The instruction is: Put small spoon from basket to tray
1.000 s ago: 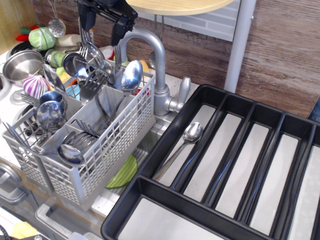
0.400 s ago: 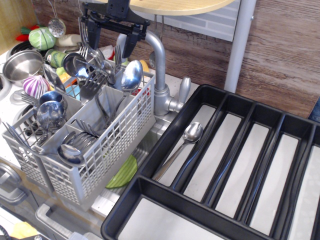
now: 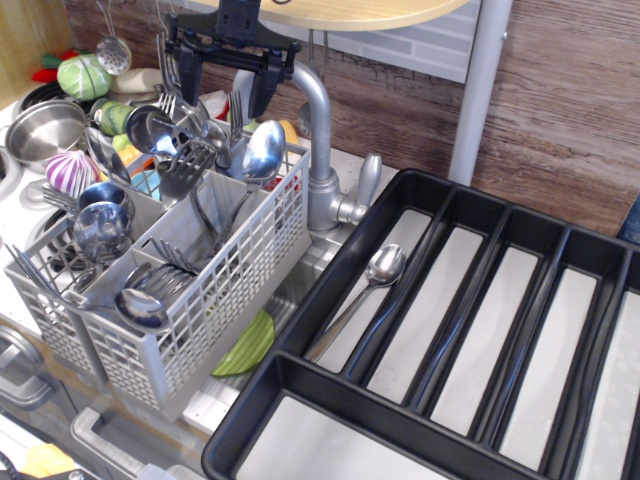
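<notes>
The light grey lattice basket (image 3: 232, 285) stands at the left, full of forks and spoons, among them a spoon (image 3: 264, 150) upright at its far end and a spoon (image 3: 141, 307) at the near corner. The black tray (image 3: 300, 385) fills the right side. One spoon (image 3: 376, 273) lies in its leftmost long compartment. My black gripper (image 3: 230, 85) hangs open above the far end of the basket, one finger (image 3: 192, 72) at the left and the other (image 3: 270, 88) at the right. It holds nothing.
A grey tap (image 3: 318, 150) rises right behind the basket, close to my right finger. A steel pot (image 3: 42, 128), toy vegetables (image 3: 82, 76) and a ladle (image 3: 113, 55) sit at the far left. A green plate (image 3: 248, 348) lies under the basket. A wooden shelf (image 3: 360, 12) is overhead.
My gripper has come down a little and shifted right over the far end of the basket, with its fingers now wider apart. Cutlery, basket and tray have not moved.
</notes>
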